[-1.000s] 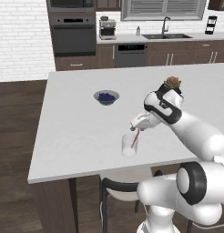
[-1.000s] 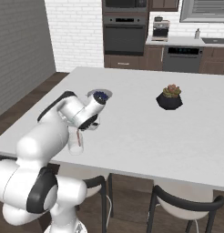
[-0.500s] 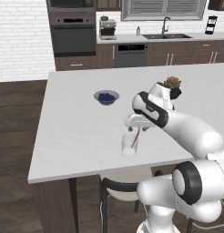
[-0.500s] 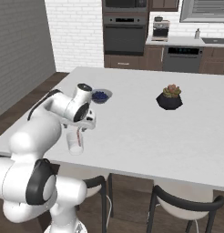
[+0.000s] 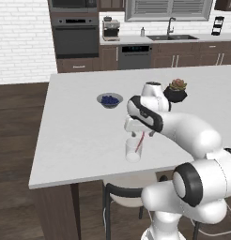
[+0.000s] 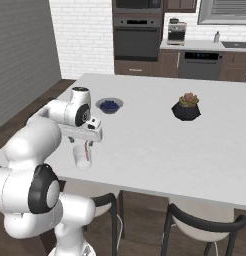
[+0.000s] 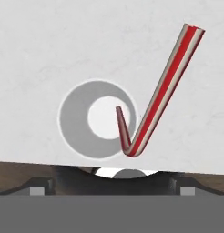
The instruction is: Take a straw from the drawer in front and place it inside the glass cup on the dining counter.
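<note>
Since a second ago, the white arm swings back over the dining counter (image 5: pixel 80 136) and its gripper (image 5: pixel 135 132) turns to point straight down over the glass cup (image 5: pixel 133 151), lower centre of the left base view. Its jaws stand wide and hold nothing — the straw (image 5: pixel 140 141) is released and leans inside the tumbler, its red-pink top poking out past the rim. From the right base view the gripper (image 6: pixel 86 140) hangs directly above the glass cup (image 6: pixel 82 157), left of centre, with the straw (image 6: pixel 86 150) a thin line within. The hand view looks straight down: glass cup (image 7: pixel 96 119) a grey ring at mid-frame, straw (image 7: pixel 160 95) slanting to the upper right, its lower end resting in the base. The straw looks feather-light, thin and easily crushed or flicked out; any regrasp would best take the free upper length, gently. The glass seems light and tippable near the counter's front edge — best held low on its wall. The placement looks complete.
</note>
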